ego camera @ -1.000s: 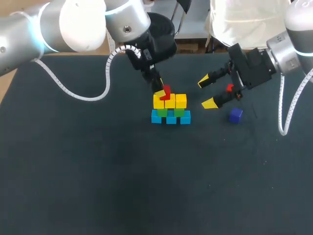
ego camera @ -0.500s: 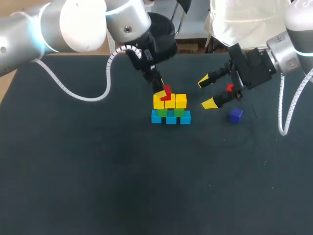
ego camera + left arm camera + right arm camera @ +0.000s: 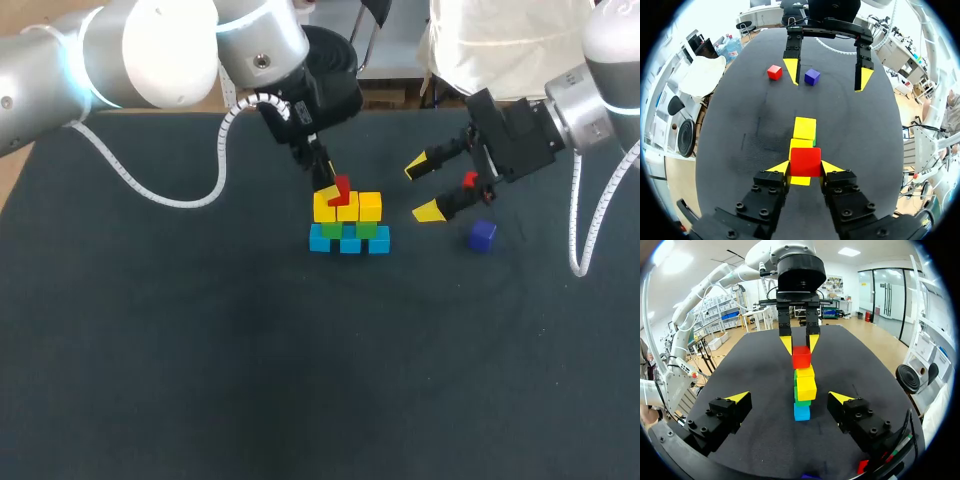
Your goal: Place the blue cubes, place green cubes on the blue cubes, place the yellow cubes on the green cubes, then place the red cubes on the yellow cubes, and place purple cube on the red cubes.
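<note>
Your left tool (image 3: 325,186) is clamped on a red cube (image 3: 340,187), with the yellow fingertips (image 3: 781,166) pressed on two opposite sides. It holds the cube right at the top of the stack, near the middle of the tabletop (image 3: 200,350). Stack from the bottom: three blue cubes (image 3: 349,243) in a row, green cubes (image 3: 366,229) on them, three yellow cubes (image 3: 347,207) in a row on the greens. The held red cube is over the left part of the yellow row. In the right wrist view its underside looks to be touching the yellow beneath, but you can't tell if it is actually resting there. Your right tool (image 3: 424,188) is spread wide, hanging to the right of the stack, well apart from it, fingers pointed toward it. A second red cube (image 3: 774,72) lies on the tabletop by the right tool, partly hidden behind it in the head view. The purple cube (image 3: 482,235) is loose on the tabletop too, near that red one. Both loose cubes are well apart from the stack. The left arm comes in over the far left corner of the tabletop, the right arm from the far right.
</note>
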{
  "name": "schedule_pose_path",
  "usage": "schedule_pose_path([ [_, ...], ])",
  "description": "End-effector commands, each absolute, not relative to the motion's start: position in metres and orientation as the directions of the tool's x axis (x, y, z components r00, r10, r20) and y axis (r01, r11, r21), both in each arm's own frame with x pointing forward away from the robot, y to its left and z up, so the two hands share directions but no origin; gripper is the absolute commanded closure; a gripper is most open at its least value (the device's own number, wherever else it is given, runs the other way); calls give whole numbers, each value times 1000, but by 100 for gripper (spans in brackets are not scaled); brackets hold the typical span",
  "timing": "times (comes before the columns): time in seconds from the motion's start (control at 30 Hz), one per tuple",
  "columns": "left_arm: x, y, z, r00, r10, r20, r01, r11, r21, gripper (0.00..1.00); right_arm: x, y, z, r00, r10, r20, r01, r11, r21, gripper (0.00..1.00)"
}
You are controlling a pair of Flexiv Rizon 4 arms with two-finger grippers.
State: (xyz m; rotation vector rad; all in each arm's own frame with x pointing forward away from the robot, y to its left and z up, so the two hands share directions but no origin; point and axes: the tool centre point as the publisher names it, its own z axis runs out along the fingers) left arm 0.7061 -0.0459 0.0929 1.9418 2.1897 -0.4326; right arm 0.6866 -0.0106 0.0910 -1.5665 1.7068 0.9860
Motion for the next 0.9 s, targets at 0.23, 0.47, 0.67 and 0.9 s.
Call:
schedule_pose_path([
  [0.23, 708, -47, 91, -134, 937, -324, 989, 106, -101, 100, 686, -11, 91, -111, -536, -837, -993, 22, 117, 0],
  [0.47, 708, -46, 90, -137, 937, -323, 989, 109, -103, 100, 686, -11, 91, -111, -536, -837, -993, 22, 117, 0],
  [0.67, 709, -46, 90, -142, 936, -323, 988, 114, -105, 100, 686, -11, 91, -111, -536, -837, -993, 22, 117, 0],
  [0.9, 709, -47, 89, -154, 932, -327, 986, 122, -117, 48, 686, -11, 91, -111, -536, -837, -993, 22, 117, 0],
])
